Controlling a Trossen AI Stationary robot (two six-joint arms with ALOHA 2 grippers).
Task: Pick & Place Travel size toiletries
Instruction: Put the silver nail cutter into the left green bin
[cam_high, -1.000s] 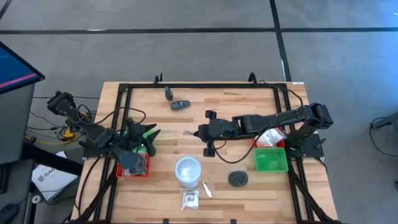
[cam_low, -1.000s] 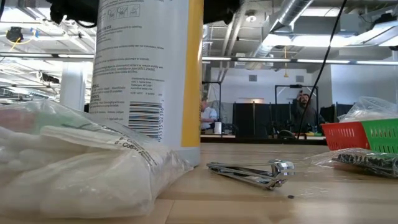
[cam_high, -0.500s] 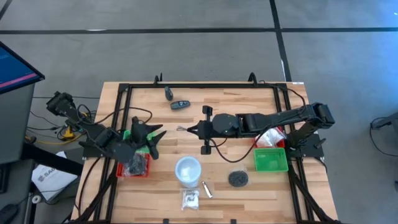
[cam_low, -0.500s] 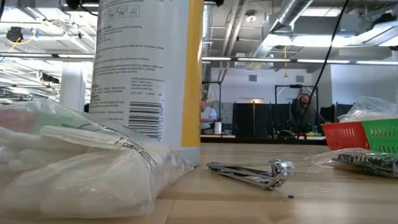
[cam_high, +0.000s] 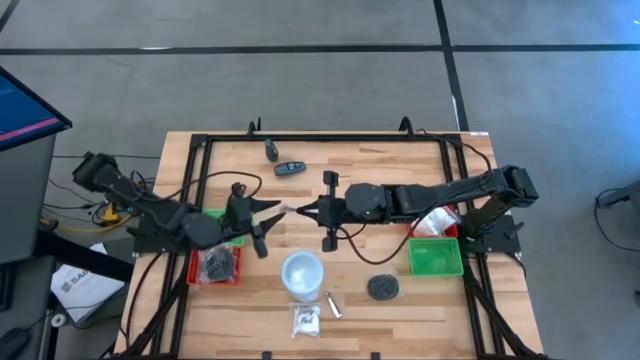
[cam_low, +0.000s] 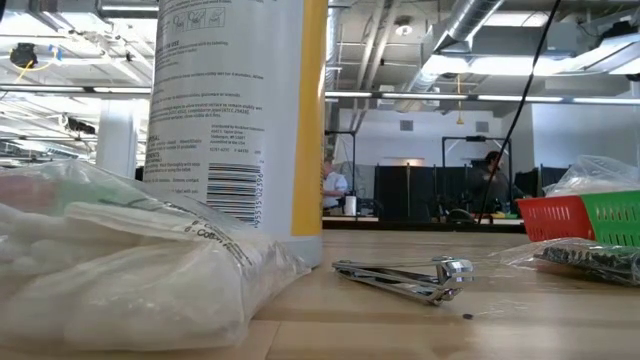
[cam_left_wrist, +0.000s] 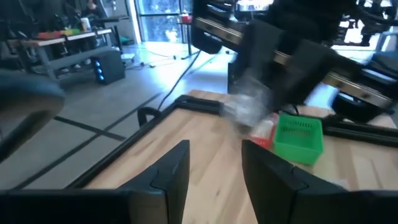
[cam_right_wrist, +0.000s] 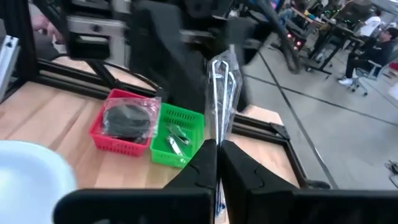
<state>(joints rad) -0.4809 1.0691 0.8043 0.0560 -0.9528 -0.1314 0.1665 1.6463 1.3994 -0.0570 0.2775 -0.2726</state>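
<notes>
My right gripper hangs over the table's middle, pointing toward the left edge, shut on a thin silvery stick in a clear wrapper. My left gripper faces it from the left, open and empty, its fingers just short of the wrapper. Loose toiletries lie on the table: a black disc, wrapped white pieces, a silvery clipper and two dark oblong pieces. Neither gripper shows in the low view. My right gripper pinches the clear wrapper's near end between its two shut fingers. The fingers come nearly level from the table's right side and lie along the stick. The wrapped stick juts out past the fingertips toward my left gripper, lifted clear of the table.
A white cup-like container stands near the front middle. A red tray holding a wrapped black disc and a green tray sit at the left under my left arm. Another green tray and red tray sit at the right.
My left gripper has risen from the red tray at the left, swung toward the table's middle and tipped from a slant to nearly level, facing the right gripper. My right gripper has tipped up to nearly level and edged left, so the wrapped stick now points at the left gripper.
</notes>
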